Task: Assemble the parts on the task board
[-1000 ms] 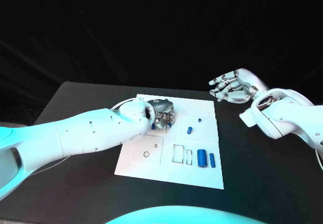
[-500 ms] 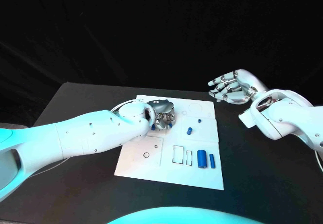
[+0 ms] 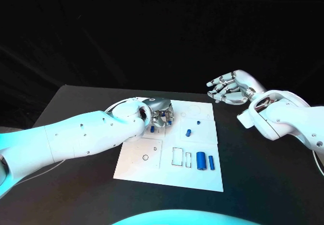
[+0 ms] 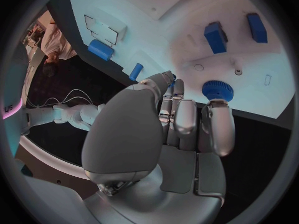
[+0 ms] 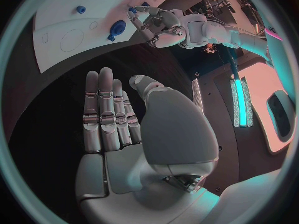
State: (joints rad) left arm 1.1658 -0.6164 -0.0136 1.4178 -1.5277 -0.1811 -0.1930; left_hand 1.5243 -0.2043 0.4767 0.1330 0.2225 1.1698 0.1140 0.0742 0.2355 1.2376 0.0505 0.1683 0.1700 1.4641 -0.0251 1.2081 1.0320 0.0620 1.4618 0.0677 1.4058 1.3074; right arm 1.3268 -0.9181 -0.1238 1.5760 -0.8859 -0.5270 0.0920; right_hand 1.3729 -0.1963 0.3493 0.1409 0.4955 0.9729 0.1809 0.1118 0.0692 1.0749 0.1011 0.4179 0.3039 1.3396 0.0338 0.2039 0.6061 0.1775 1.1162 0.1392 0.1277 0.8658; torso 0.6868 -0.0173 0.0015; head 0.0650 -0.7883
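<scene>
The white task board [image 3: 145,161] lies mid-table. My left hand [image 3: 159,111] hovers over its far left part, fingers drawn together with the thumb against them [image 4: 163,115]. A sliver of blue shows at the thumb tip, and whether it is held I cannot tell. A blue round knob [image 4: 217,90] sits on the board just off the fingertips [image 5: 117,29]. Two blue blocks [image 4: 215,36] lie beyond it. Two blue cylinders [image 3: 202,160] lie near the board's front right. My right hand [image 3: 229,89] floats off the board's far right corner, fingers straight and empty [image 5: 109,115].
Small blue pieces [image 3: 190,131] sit mid-board, with an outlined rectangular slot [image 3: 178,156] beside the cylinders. Black table [image 3: 263,178] surrounds the board on all sides. My left forearm [image 3: 88,136] crosses the table's left side.
My left hand has drawn back and up a little from the blue pieces under it. My right hand has stayed where it was.
</scene>
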